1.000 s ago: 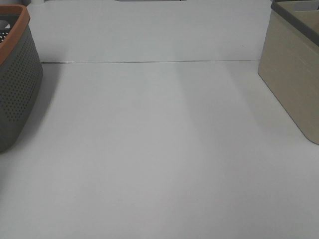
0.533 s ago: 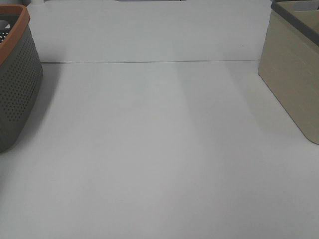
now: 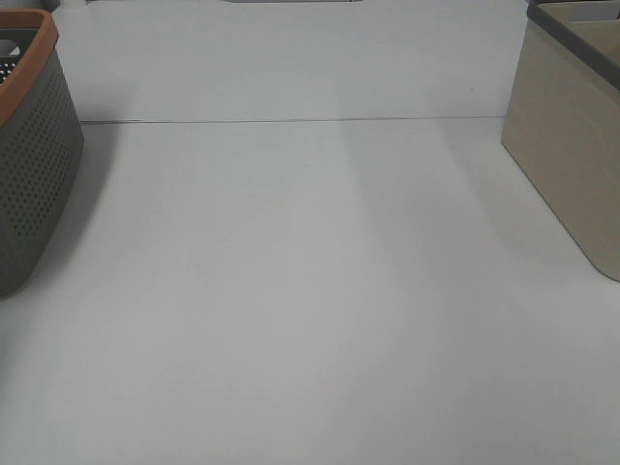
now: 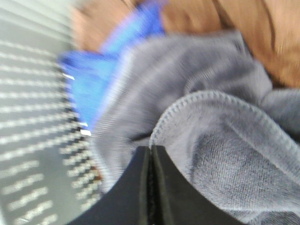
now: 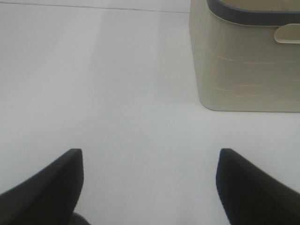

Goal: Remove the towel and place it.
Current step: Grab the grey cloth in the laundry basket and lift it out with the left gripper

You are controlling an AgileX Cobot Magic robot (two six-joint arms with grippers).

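The white table (image 3: 310, 291) spreads beside the grey basket (image 3: 34, 165). Inside that basket the towel (image 4: 225, 140) lies crumpled over a blue cloth (image 4: 89, 84) and a brown cloth (image 4: 225, 23). The left gripper (image 4: 151, 161) is in there too, its jaws pressed together on the towel's hem and seemingly pinching it. The right gripper (image 5: 150, 154) hangs spread wide, well apart from the grey basket.

No writing, label or number can be read in any view. The grey basket (image 3: 34, 165) at the desk's (image 3: 310, 320) left edge, the beige basket (image 3: 567, 155) at its right edge and the towel (image 4: 225, 145) are unmarked.
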